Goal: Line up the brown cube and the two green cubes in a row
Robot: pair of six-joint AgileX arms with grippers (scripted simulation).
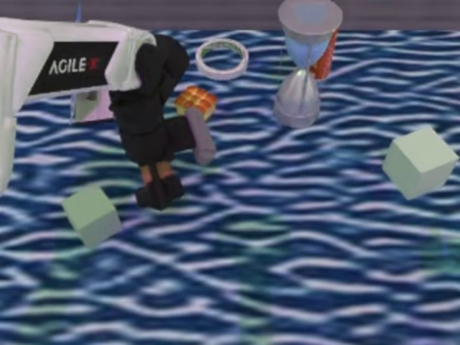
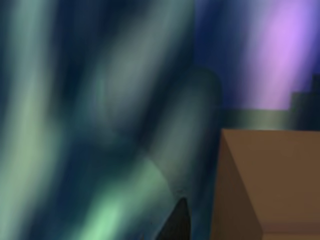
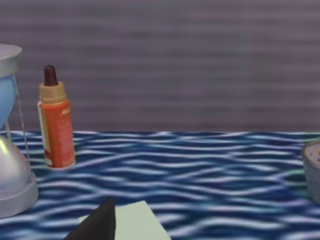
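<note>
**Left pincer down on brown cube, green cubes far apart**

Left pincer (image 1: 159, 192) low over table (image 1: 287, 273), left of centre, fingers clamped on brown cube (image 2: 267, 185); cube mostly hidden under the fingers from above, only a reddish-brown sliver showing; fills one corner of left wrist view, close up.

Smaller green cube (image 1: 91, 215) near left edge of table, just beside left pincer, not touching. Larger green cube (image 1: 420, 161) near right edge, well apart from the other two; pale top face also seen low in right wrist view.

Right arm out of top view; only a dark fingertip (image 3: 97, 222) seen in its wrist view over the larger green cube; open or closed: cannot tell.

Along far edge: orange-yellow bumpy cube (image 1: 195, 101) beside left arm, white tape ring (image 1: 222, 58), hourglass (image 1: 304, 61), orange dropper bottle (image 3: 56, 122) just behind hourglass. Grey round container (image 3: 313, 167) at edge of right wrist view.
</note>
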